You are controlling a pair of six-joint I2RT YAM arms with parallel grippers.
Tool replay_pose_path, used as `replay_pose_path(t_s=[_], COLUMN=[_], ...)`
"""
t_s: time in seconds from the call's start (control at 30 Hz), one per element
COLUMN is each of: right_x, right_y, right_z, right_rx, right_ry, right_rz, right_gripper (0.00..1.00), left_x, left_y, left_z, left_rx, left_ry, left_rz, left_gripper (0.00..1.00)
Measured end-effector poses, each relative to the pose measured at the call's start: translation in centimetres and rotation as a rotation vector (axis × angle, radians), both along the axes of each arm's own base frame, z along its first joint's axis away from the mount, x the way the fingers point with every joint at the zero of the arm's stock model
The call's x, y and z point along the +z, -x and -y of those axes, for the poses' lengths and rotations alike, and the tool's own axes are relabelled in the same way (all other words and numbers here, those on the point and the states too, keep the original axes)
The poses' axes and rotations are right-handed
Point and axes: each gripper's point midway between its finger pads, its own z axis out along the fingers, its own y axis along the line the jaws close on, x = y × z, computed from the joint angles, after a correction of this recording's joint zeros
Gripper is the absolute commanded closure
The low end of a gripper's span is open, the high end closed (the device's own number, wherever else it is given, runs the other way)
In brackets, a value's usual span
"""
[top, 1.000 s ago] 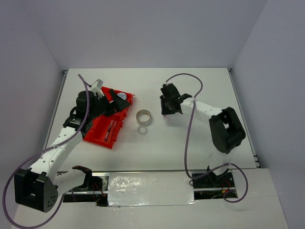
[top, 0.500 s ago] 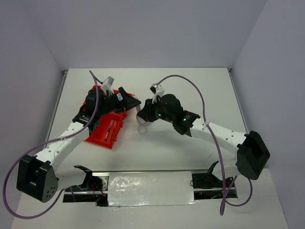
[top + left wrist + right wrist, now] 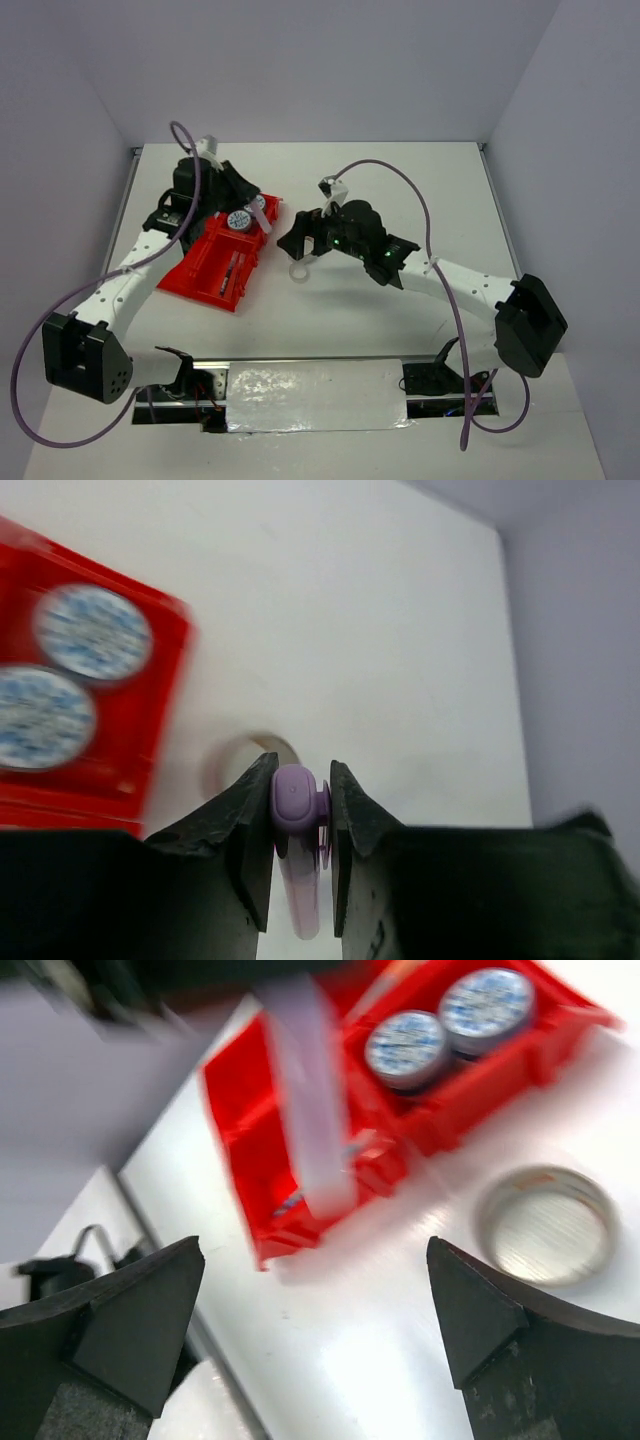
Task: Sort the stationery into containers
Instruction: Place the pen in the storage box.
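Note:
My left gripper (image 3: pixel 300 780) is shut on a pink-purple stick (image 3: pixel 297 815), which stands upright between the jaws. In the top view that gripper (image 3: pixel 250 200) hangs over the far end of the red tray (image 3: pixel 205 268), the stick (image 3: pixel 259 213) pointing down from it. Two blue-white tape rolls (image 3: pixel 93 630) lie side by side in one tray compartment, and thin pens (image 3: pixel 232 272) lie in another. My right gripper (image 3: pixel 315 1290) is open and holds nothing, just right of the tray (image 3: pixel 250 1150). A grey tape ring (image 3: pixel 545 1222) lies on the table beneath it.
The grey ring (image 3: pixel 299 270) sits on the white table (image 3: pixel 400 190) between the tray and the right arm. Grey walls close off the back and both sides. Purple cables arch over both arms.
The right gripper let go of the pink stick and opened wide. The left gripper shut on the stick and moved it toward the far side, over the tray.

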Motion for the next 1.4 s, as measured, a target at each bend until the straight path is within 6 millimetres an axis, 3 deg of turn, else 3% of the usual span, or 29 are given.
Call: replay_pose_path(t_s=[0.2, 0.3, 0.4, 0.5, 0.67, 0.7, 0.73, 0.8, 0.83, 0.9, 0.93, 1.1, 1.13, 1.3, 1.4], right_x=[-3.8, -4.1, -3.6, -2.5, -0.9, -0.6, -0.4, -0.2, -0.1, 0.2, 0.4, 2.0, 2.3, 3.0, 3.1], right_y=[-1.7, -1.6, -1.3, -1.0, -0.9, -0.9, -1.0, -0.9, -0.9, -0.7, -0.6, -0.2, -0.1, 0.2, 0.3], right_z=[4.6, 5.5, 6.4, 7.1, 8.0, 8.0, 8.1, 8.3, 8.4, 8.6, 8.7, 9.4, 9.6, 10.2, 10.7], right_rx=[-0.147, -0.165, -0.18, -0.185, -0.198, -0.199, -0.201, -0.202, -0.201, -0.202, -0.203, -0.213, -0.215, -0.23, -0.243], right_ry=[0.077, 0.11, 0.133, 0.137, 0.149, 0.151, 0.156, 0.163, 0.166, 0.17, 0.171, 0.149, 0.144, 0.141, 0.149], right_rz=[-0.057, -0.059, -0.04, -0.011, 0.032, 0.038, 0.042, 0.047, 0.049, 0.055, 0.058, 0.088, 0.094, 0.109, 0.112], right_gripper=[0.0, 0.0, 0.0, 0.0, 0.0, 0.0, 0.0, 0.0, 0.0, 0.0, 0.0, 0.0, 0.0, 0.0, 0.0], left_x=[1.8, 2.2, 1.3, -1.3, -5.8, -6.2, -6.5, -6.7, -6.8, -7.1, -7.3, -9.0, -9.1, -8.3, -6.4], left_y=[-5.3, -7.9, -10.7, -12.1, -12.3, -12.2, -12.1, -11.9, -11.8, -11.6, -11.6, -10.6, -10.4, -9.5, -9.5], left_z=[-12.9, -15.4, -17.1, -18.4, -20.3, -20.7, -20.9, -21.3, -21.4, -21.6, -21.6, -21.7, -21.7, -21.3, -18.6], left_rx=[0.49, 0.581, 0.631, 0.654, 0.683, 0.694, 0.706, 0.724, 0.729, 0.739, 0.744, 0.749, 0.746, 0.742, 0.699], left_ry=[-0.3, -0.447, -0.582, -0.679, -0.779, -0.791, -0.803, -0.819, -0.823, -0.826, -0.821, -0.822, -0.827, -0.851, -0.834], left_rz=[0.061, 0.071, 0.053, -0.003, -0.112, -0.125, -0.135, -0.146, -0.149, -0.155, -0.157, -0.197, -0.206, -0.225, -0.187], left_gripper=[0.96, 0.96, 0.94, 0.94, 0.91, 0.89, 0.8, 0.67, 0.51, 0.36, 0.24, 0.1, 0.01, 0.01, 0.01])
